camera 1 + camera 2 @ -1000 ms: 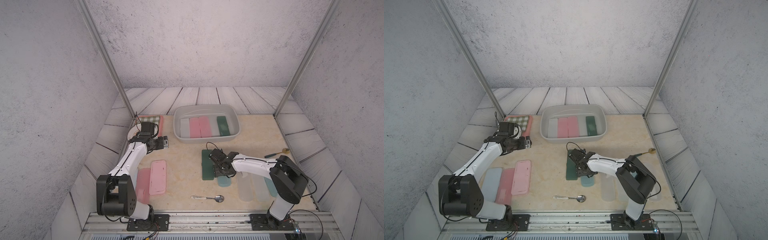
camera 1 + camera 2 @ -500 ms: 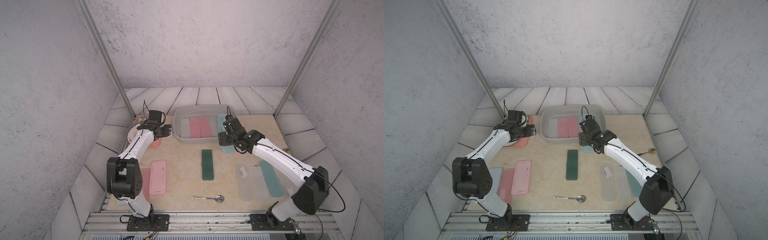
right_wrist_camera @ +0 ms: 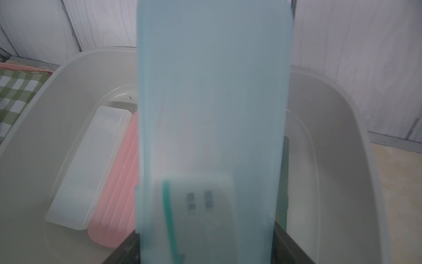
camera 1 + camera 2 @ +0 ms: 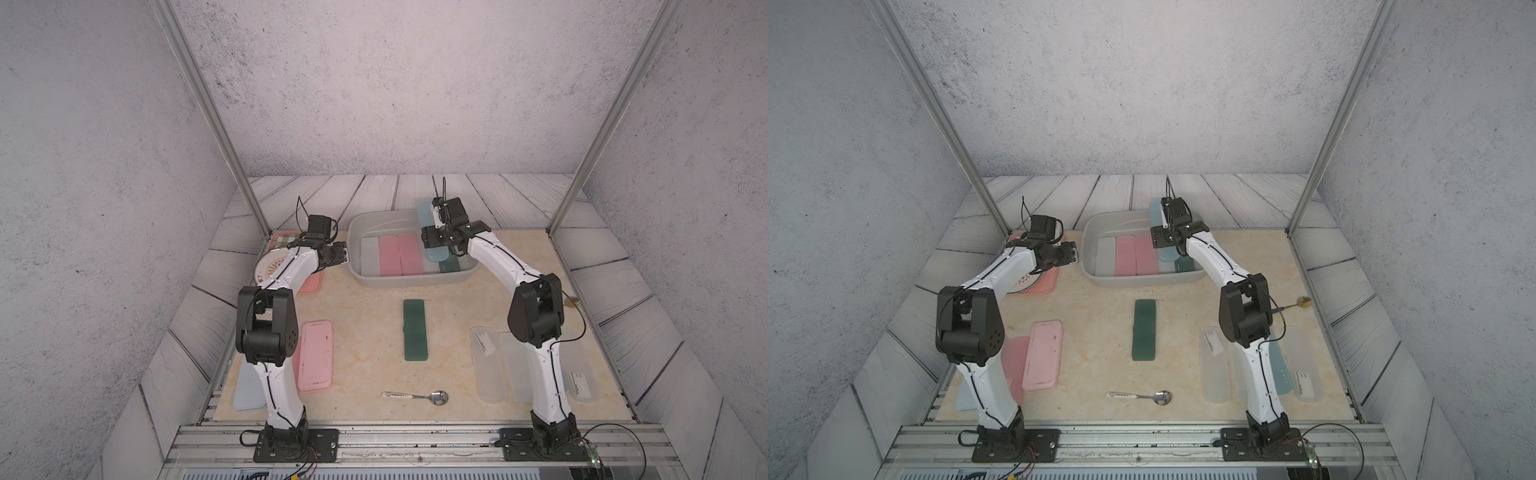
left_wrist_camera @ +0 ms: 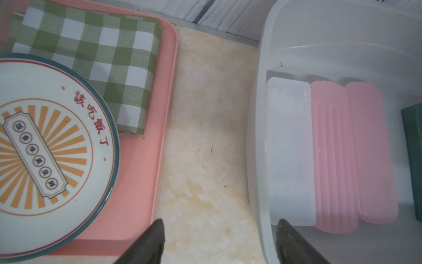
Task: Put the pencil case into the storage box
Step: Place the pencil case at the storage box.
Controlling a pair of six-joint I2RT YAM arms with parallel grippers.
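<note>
Grey storage box holds four cases, we count: one clear, two pink, one green. Above its right end, light blue pencil case sits clamped in right gripper, which was low before the box a second ago. Left gripper wide, empty, by box's left wall.

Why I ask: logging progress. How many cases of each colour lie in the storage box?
White translucent case: 1
Pink cases: 2
Dark green case: 1
Total in the storage box: 4
Light blue case in the right tool: not counted
</note>
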